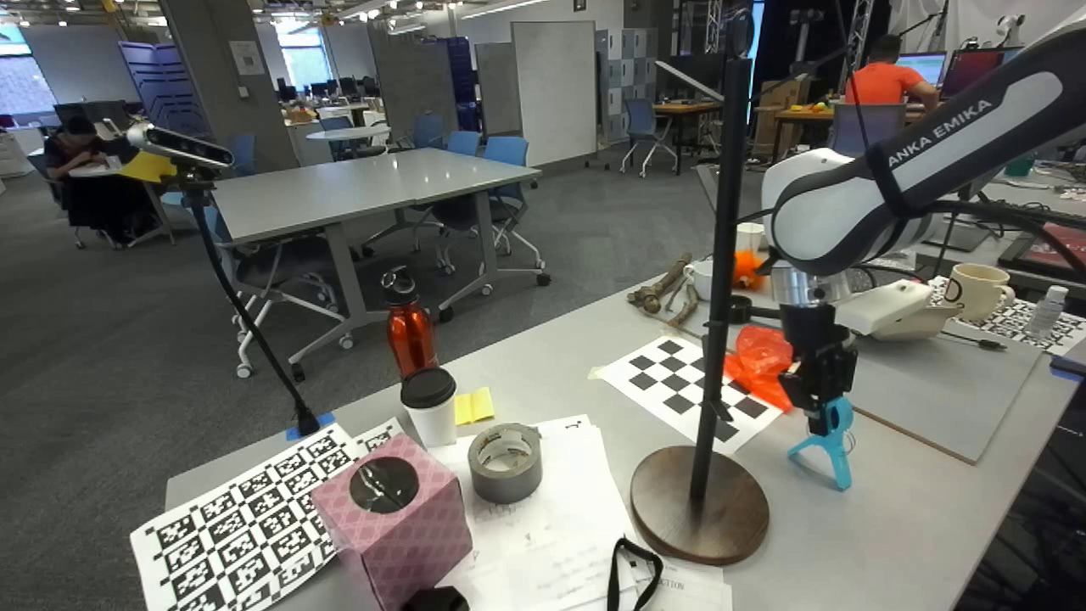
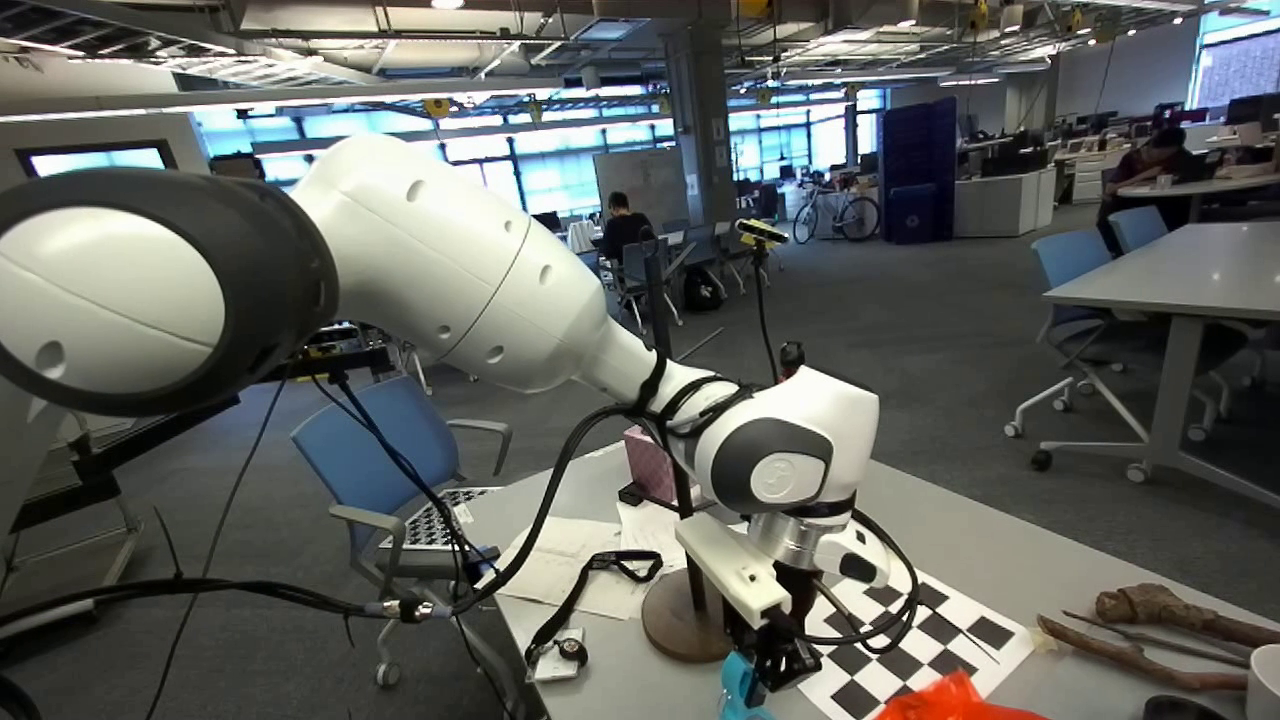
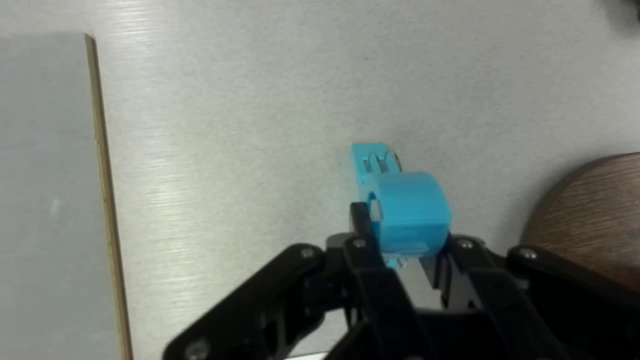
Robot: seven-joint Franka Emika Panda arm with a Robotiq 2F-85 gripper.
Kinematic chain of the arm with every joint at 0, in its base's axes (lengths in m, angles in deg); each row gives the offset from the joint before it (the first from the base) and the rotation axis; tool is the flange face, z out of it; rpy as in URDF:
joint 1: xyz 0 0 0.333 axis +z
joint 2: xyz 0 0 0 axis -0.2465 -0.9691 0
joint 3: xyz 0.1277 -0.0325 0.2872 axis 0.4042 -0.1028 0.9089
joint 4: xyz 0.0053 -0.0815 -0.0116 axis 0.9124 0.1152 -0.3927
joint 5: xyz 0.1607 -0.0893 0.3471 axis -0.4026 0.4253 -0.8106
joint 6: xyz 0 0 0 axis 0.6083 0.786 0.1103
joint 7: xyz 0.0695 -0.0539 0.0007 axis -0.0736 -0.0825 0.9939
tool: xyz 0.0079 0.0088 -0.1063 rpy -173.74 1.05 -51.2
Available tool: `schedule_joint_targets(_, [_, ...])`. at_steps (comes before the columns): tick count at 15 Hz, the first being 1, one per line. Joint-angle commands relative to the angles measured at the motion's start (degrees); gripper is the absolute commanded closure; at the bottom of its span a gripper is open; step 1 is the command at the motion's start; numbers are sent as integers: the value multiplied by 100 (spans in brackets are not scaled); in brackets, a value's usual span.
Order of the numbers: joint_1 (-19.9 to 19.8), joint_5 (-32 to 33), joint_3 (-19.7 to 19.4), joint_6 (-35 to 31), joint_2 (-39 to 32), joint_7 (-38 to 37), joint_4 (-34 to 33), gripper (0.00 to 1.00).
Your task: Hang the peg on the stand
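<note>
The peg is a light blue clip with two spread legs (image 1: 831, 445). It stands legs down at the table, right of the stand in an exterior view; I cannot tell whether its legs touch the table. My gripper (image 1: 819, 412) points down from above, shut on the peg's rounded top. In the wrist view the peg (image 3: 412, 215) fills the gap between my fingers (image 3: 404, 237). The stand has a black pole (image 1: 721, 255) and a round brown wooden base (image 1: 700, 509). The base also shows at the right edge of the wrist view (image 3: 590, 215). The peg (image 2: 738, 690) is partly cut off in an exterior view.
A checkerboard sheet (image 1: 679, 382) and an orange plastic bag (image 1: 761, 361) lie behind the stand and gripper. A grey board (image 1: 942, 407) lies to the right. A tape roll (image 1: 505, 462), a pink tissue box (image 1: 399, 518) and a cup (image 1: 430, 407) stand to the left.
</note>
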Motion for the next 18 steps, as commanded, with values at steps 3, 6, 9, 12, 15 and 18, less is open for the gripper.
schedule_joint_targets(3, [72,99,-97,205,147,-361,-138,94])
schedule_joint_targets(6, [122,159,-110,343,328,-471,-138,94])
schedule_joint_targets(9, [193,304,-131,419,558,-561,-107,94])
schedule_joint_targets(12, [232,492,-154,493,765,-613,-111,94])
schedule_joint_targets(15, [226,610,-139,437,973,-576,-51,94])
schedule_joint_targets(18, [223,637,-119,408,1168,-560,-8,94])
